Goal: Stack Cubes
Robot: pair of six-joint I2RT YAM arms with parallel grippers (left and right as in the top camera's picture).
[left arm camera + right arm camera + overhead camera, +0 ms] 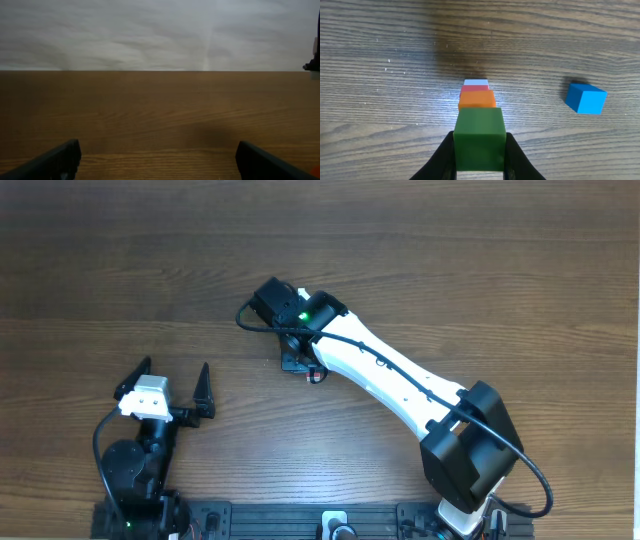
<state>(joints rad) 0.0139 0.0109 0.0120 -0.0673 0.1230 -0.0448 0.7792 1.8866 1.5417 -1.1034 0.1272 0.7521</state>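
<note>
We judge the job most of the way done. The right gripper is clamped on the two sides of the green cube, its fingers closed just to the cube's width, and that cube sits at the head of a column: the orange cube beneath it, the red cube under that, and a pale, whitish cube lowest, on the table. Whether the green one already rests on the orange or hangs just above it, we cannot tell. What is left, as we read it, is to let go of the green cube, then fetch the blue cube, which lies alone on the wood, well apart from the column, and set it on top. Taking the top view as a clock face, the right arm rises from 5 o'clock and ends near the middle, so the column stands about the table's centre, hidden there under the arm. The left gripper lies out at 9 o'clock, its fingers spread wide with nothing between them. The right wrist view gives us the cube colours, their order and the grip. The top view gives where each arm stands. The left wrist view adds bare wood ahead of its open fingers.
</note>
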